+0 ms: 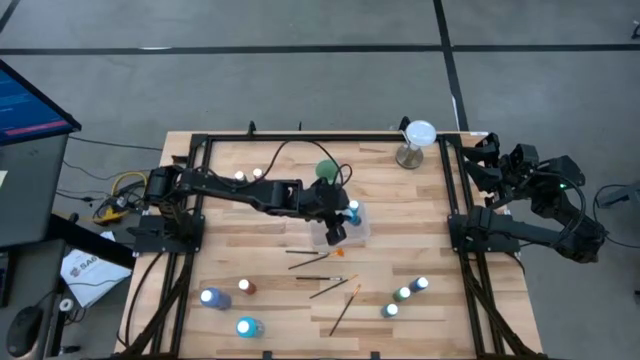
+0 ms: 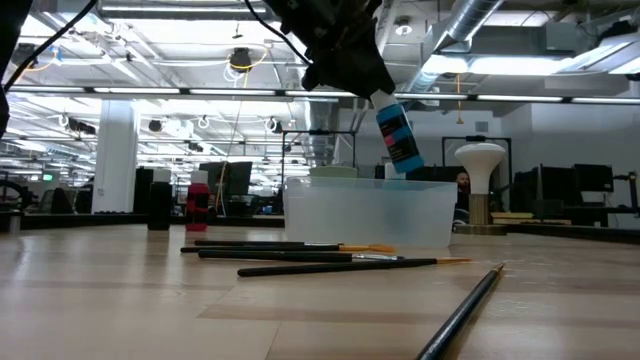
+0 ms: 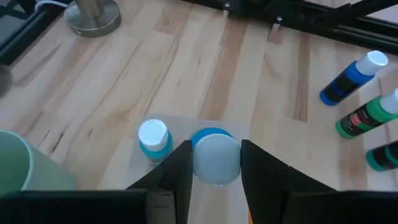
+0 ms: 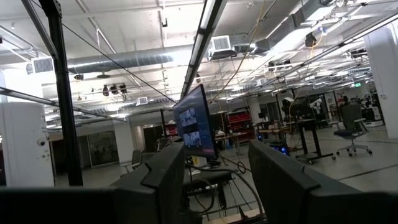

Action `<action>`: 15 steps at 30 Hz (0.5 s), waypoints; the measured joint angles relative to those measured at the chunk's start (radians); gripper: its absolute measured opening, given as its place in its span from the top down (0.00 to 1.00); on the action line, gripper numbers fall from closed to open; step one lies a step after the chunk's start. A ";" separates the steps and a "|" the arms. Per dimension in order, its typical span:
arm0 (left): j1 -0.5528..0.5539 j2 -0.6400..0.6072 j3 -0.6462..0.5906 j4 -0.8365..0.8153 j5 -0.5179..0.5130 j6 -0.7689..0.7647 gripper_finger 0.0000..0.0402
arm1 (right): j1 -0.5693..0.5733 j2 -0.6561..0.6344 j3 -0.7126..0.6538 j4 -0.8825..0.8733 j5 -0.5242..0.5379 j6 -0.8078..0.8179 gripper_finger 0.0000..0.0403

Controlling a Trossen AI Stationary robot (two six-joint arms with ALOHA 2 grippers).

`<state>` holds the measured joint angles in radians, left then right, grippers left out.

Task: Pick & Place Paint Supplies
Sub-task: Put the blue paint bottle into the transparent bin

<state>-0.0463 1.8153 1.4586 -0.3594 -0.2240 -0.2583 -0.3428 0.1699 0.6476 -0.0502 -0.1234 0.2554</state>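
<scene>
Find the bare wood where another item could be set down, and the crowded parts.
Free: the table between the left arm and the paintbrushes. Crowded: around the clear tray, where the left gripper holds a blue bottle.

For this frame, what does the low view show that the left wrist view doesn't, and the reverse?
Only the low view: paintbrushes lying on the table before the clear tray, and the held blue bottle's side label. Only the left wrist view: a blue-collared bottle standing under the left gripper, and blue and green bottles standing farther off. Both: the left gripper's jaws closed on that blue bottle above the tray.
</scene>
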 joint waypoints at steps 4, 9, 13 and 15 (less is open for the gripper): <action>0.000 0.000 0.000 -0.009 -0.003 0.019 0.73 | 0.000 0.000 0.000 0.000 0.000 0.000 0.57; 0.000 0.000 -0.001 -0.023 -0.002 0.019 0.73 | 0.000 0.000 0.000 0.000 0.000 0.000 0.57; 0.000 0.000 -0.001 -0.028 -0.002 0.019 0.74 | 0.000 0.000 0.000 0.000 0.000 0.000 0.57; 0.000 0.000 -0.001 -0.029 -0.001 0.019 0.74 | 0.000 0.000 0.000 0.000 0.000 0.000 0.57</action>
<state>-0.0463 1.8153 1.4578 -0.3885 -0.2250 -0.2395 -0.3429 0.1698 0.6476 -0.0501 -0.1231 0.2554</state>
